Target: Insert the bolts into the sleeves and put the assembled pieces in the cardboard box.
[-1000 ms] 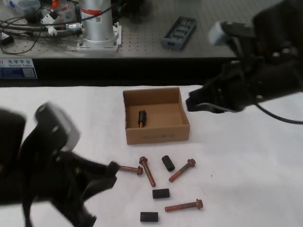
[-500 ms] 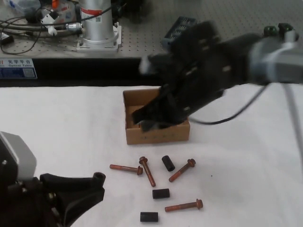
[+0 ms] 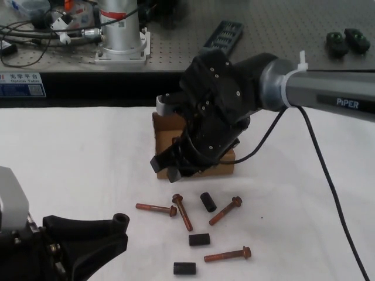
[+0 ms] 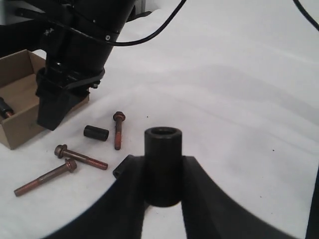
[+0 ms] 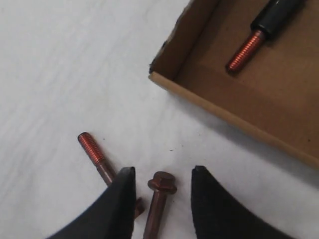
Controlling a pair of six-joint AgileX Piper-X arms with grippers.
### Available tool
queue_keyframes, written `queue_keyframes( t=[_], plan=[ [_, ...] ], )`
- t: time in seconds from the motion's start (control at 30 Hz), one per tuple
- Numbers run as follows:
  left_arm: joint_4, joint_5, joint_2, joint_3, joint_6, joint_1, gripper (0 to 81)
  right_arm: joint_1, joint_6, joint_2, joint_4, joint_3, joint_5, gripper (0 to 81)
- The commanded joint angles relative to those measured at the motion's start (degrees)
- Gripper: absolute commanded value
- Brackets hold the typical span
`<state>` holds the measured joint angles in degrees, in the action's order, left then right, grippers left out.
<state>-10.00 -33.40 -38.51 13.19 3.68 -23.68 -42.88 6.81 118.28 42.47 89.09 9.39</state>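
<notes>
My left gripper (image 4: pixel 163 165) is shut on a black sleeve (image 4: pixel 163 147), held upright near the front left of the white cloth; from above the left gripper (image 3: pixel 119 227) sits left of the loose parts. My right gripper (image 5: pixel 163 171) is open, just above a copper bolt's head (image 5: pixel 161 184), with a second bolt (image 5: pixel 96 152) beside one finger. In the high view the right gripper (image 3: pixel 166 167) hangs at the cardboard box's (image 3: pixel 227 159) front left corner. The box holds one assembled piece (image 5: pixel 261 27). Several bolts (image 3: pixel 225 211) and three loose sleeves (image 3: pixel 199 239) lie in front of it.
The right arm's body covers most of the box (image 4: pixel 20 107) from above, and its cable (image 3: pixel 316 158) trails across the cloth at the right. A dark raised bench with a metal post (image 3: pixel 120 26) runs behind the cloth.
The right arm swung from the far right across the box and came down at its front left corner, over the bolts. The left arm drew back toward the near left corner.
</notes>
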Motion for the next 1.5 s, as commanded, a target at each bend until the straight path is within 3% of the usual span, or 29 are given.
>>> queue_keyframes(
  t=[0.0,0.83,1.23,1.47],
  plan=[
    [-0.21,-0.72,0.67,0.16,-0.76,0.03,0.6,-0.13,-0.21,0.56,0.75,0.46,-0.01,27.7],
    [-0.21,-0.72,0.67,0.16,-0.76,0.03,0.6,-1.93,-0.01,5.78,1.88,0.51,-2.15,27.3],
    [-0.21,-0.72,0.67,0.16,-0.76,0.03,0.6,-1.93,-0.01,5.03,1.88,0.51,-2.19,1.5],
    [-0.21,-0.72,0.65,0.16,-3.29,0.03,0.6,-1.93,-0.01,-0.44,1.59,0.34,-4.65,0.1]
  ],
)
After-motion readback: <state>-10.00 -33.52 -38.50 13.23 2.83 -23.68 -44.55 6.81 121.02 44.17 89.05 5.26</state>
